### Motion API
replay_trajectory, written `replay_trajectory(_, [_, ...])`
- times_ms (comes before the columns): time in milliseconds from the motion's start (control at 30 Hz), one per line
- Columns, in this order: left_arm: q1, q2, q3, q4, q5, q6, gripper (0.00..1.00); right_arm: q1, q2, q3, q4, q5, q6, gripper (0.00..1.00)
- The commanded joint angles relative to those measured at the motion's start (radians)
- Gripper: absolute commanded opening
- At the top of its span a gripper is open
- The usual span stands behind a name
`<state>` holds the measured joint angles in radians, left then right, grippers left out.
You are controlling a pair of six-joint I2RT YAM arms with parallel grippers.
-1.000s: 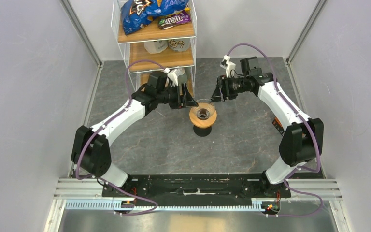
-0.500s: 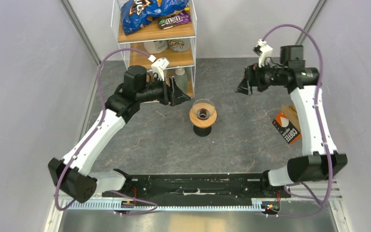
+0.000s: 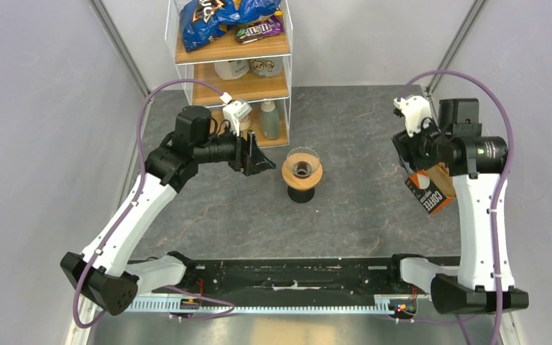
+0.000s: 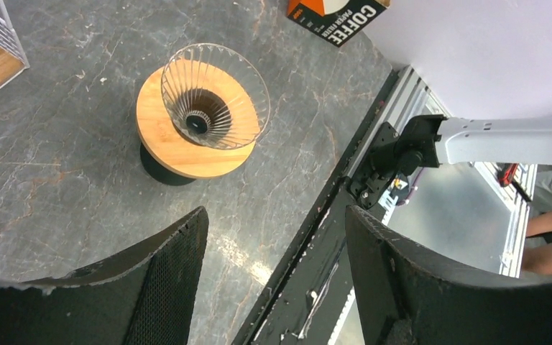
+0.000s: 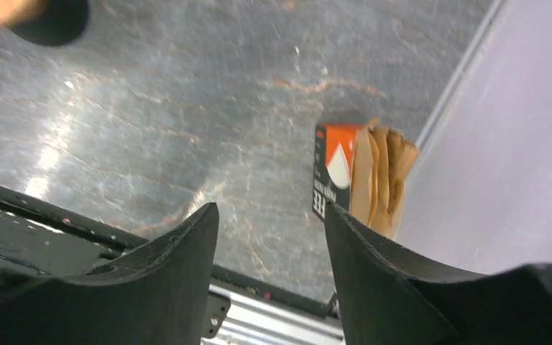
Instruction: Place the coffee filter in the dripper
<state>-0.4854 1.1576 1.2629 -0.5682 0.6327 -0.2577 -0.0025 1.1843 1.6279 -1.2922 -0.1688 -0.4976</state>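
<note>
Looking down from the top camera, we find the dripper (image 3: 302, 172) standing upright in the middle of the table (image 3: 359, 215), its clear ribbed glass cone bare inside. No paper sits in it. The coffee filter (image 5: 377, 180) is a stack of tan folds poking from the open end of the black-and-orange COFFEE packet (image 5: 329, 176), which lies by the right wall, well apart from the dripper.

We read the layout as a fetch in progress. The right gripper (image 5: 269, 223) hangs above the table with the packet just beyond its fingers, which fits a reach for the paper. Its claw is spread, with mostly floor showing between the fingers and nothing pinched. The left gripper (image 4: 273, 237) hovers left of the dripper, near the white wire rack (image 3: 230, 50). It too is spread and empty, aimed at the wooden collar (image 4: 187, 154), so we judge it is waiting to steady the dripper or help seat the filter.

A second ago both claws crowded the dripper's rim from either side. Half a second ago they had pulled apart and risen. Now the right arm has swung out over the packet, while the left has drawn back from the dripper. The dripper itself has not shifted.

We judge the task barely begun, as the filter must first be teased out.
</note>
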Motion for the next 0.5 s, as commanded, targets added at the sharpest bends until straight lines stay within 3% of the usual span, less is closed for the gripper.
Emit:
replay_trajectory(0, [0.002, -0.036, 0.005, -0.034, 0.029, 0.076, 0.75, -0.061, -0.069, -0.068, -0.047, 0.085, -0.145, 0.62])
replay_trajectory(467, [0.002, -0.085, 0.001, -0.091, 0.044, 0.072, 0.74, -0.249, 0.119, -0.011, -0.104, 0.027, -0.262, 0.43])
